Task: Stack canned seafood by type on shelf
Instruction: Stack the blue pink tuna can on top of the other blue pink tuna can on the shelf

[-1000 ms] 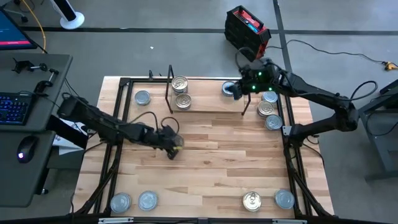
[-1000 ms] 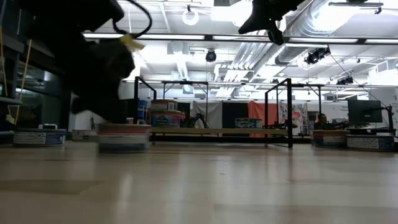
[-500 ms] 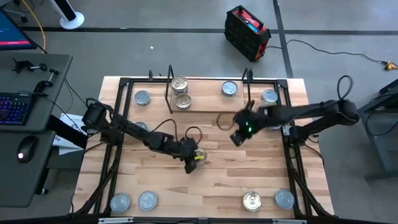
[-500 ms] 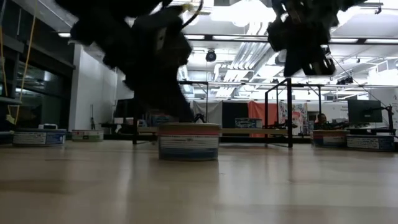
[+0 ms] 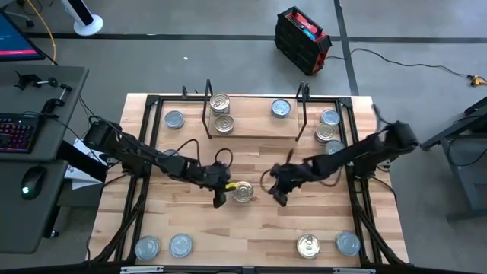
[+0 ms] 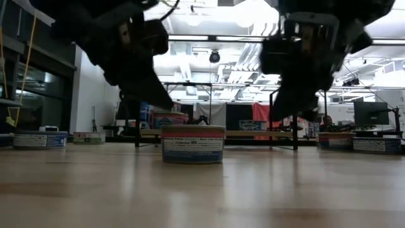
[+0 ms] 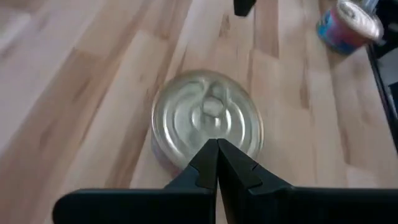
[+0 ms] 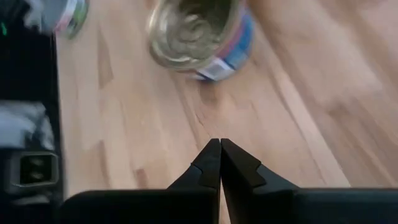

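A gold-lidded tin (image 5: 243,191) with a blue and white label stands upright on its base in the middle of the table (image 6: 192,144). My left gripper (image 5: 220,199) is shut, just to the tin's left. In the low view its fingertips (image 6: 166,104) hang a little above the tin's rim. The left wrist view shows the lid (image 7: 208,121) right past the tips (image 7: 217,142). My right gripper (image 5: 277,198) is shut, to the tin's right and apart from it (image 8: 220,140). The shelf (image 5: 255,129) stands at the far side and carries three tins.
Loose tins stand left of the shelf (image 5: 174,119), in a cluster at its right end (image 5: 327,132), and in pairs at the near left (image 5: 163,246) and near right (image 5: 327,244) corners. The black frame (image 5: 150,144) runs along both table sides. Bare wood surrounds the middle tin.
My shut left gripper slid the gold tin along the table toward the right and near edges, from left of centre to the middle, then drew back slightly to the left. My right arm swung from above the shelf's right end down toward the near edge, to beside the tin.
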You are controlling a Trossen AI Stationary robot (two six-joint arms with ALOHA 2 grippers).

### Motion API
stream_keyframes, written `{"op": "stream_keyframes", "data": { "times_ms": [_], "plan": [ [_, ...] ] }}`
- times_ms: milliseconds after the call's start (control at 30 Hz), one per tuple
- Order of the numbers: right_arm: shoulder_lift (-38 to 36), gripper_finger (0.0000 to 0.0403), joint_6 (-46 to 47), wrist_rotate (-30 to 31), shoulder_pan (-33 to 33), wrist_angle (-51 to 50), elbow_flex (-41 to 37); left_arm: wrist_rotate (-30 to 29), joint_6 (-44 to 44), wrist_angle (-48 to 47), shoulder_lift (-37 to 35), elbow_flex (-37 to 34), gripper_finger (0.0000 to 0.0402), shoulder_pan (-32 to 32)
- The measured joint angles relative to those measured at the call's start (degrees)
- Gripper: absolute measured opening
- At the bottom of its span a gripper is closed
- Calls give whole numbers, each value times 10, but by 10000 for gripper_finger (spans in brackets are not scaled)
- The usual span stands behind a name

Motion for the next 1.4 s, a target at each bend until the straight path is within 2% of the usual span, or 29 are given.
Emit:
{"op": "stream_keyframes", "data": {
  "times_ms": [67, 233, 333, 400, 800, 1133, 1267, 1400],
  "plan": [
    [46, 0, -58, 2, 5, -6, 27, -1, 1, 29, 13, 4, 0, -5],
    [140, 0, -157, 26, 1, -32, 105, -18, 17, 20, 38, 12, 0, -19],
    [170, 0, -186, 43, -6, -73, 141, -31, 17, 25, 59, 16, 0, -21],
    [184, 0, -205, 44, -13, -80, 166, -37, 11, -6, 59, 15, 0, -21],
    [177, 0, -294, 54, -20, -124, 244, -61, -10, -39, 58, 15, 0, -22],
    [177, 0, -302, 66, -24, -92, 276, -46, 3, -35, 59, 15, 0, -27],
    [177, 0, -309, 27, -19, -58, 280, -71, 1, -63, 67, 8, 0, -30],
    [177, 0, -310, 11, -22, -37, 280, -61, -27, -58, 61, 14, 0, -41]
  ]
}}
